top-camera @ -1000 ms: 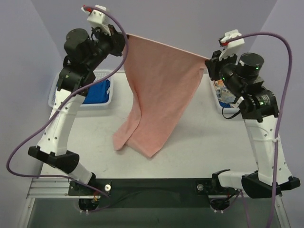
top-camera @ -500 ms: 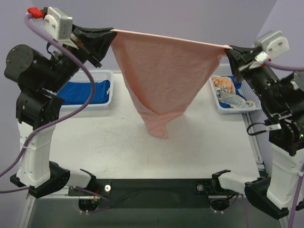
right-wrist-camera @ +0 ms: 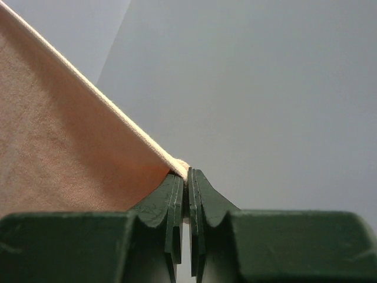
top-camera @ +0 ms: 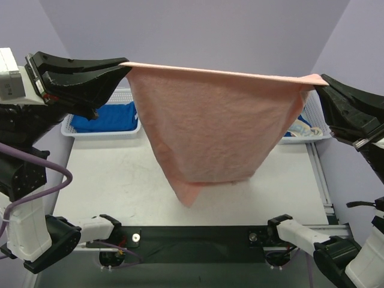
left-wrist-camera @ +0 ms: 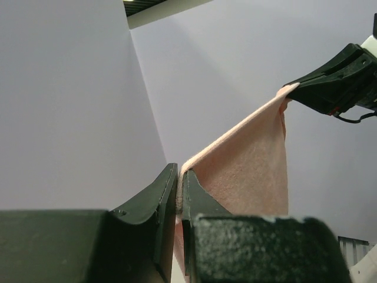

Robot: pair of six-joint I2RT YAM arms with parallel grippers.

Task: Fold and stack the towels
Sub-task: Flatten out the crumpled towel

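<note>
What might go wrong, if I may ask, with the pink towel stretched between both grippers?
1. The left gripper and right gripper each pinch only a corner tip of the salmon-pink towel; with its top edge taut, a corner may slip free.
2. Its hanging bottom is uneven, lowest at one bunched end, so it may crease when laid on the table.

Overhead from behind, wrist views tight along left claw [left-wrist-camera: 178, 172], right claw [right-wrist-camera: 187, 174], all sharing salmon towel [top-camera: 210, 132]
</note>
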